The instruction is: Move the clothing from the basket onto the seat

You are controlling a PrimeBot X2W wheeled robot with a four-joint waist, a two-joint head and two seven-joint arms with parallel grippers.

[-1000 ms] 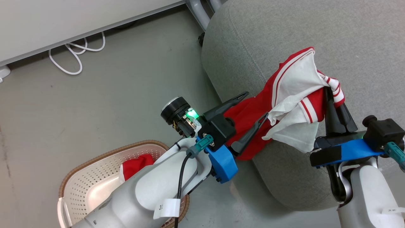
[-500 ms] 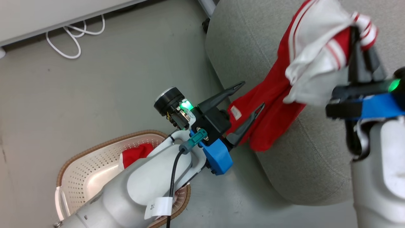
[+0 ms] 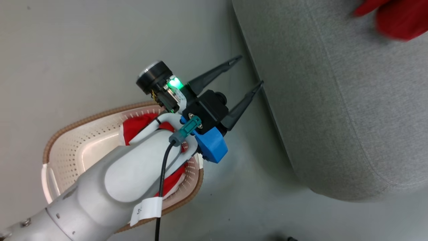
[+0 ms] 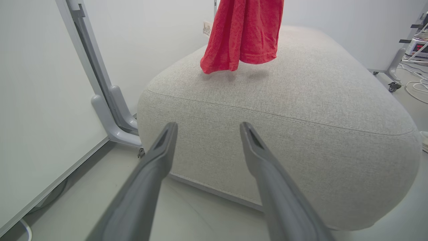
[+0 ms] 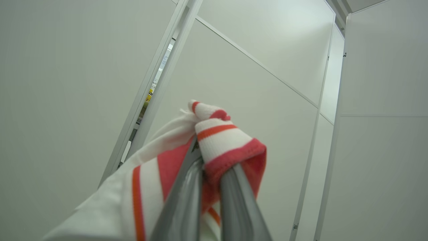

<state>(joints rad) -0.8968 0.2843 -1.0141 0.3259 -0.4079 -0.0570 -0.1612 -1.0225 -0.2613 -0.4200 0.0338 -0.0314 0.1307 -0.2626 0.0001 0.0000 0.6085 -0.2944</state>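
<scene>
1. Your left claw [image 3: 251, 69] is released, its fingers spread wide with nothing between them. It hangs over the grey floor [image 3: 83, 50] in the gap between the basket [image 3: 80, 121] and the seat [image 3: 334, 100], with one fingertip close to the seat's side.
2. Your right claw [image 5: 214, 167] is clenched on the striped cuff of the held garment [image 5: 220, 137] and points up at white wall panels [image 5: 267, 50].
3. In the left wrist view, the red body of that garment hangs over the top of the seat. You cannot tell whether its hem touches the cushion.
4. The second garment [image 3: 137, 122] lies in the basket. Your left forearm [image 3: 133, 174] crosses above the basket and hides most of that garment.
5. A white partition panel [image 4: 40, 83] stands just beside one end of the seat on a grey foot [image 4: 113, 113].
6. Past the other end, a wheeled stand [image 4: 393, 72] and loose white cables [image 4: 414, 90] sit on the floor.
</scene>
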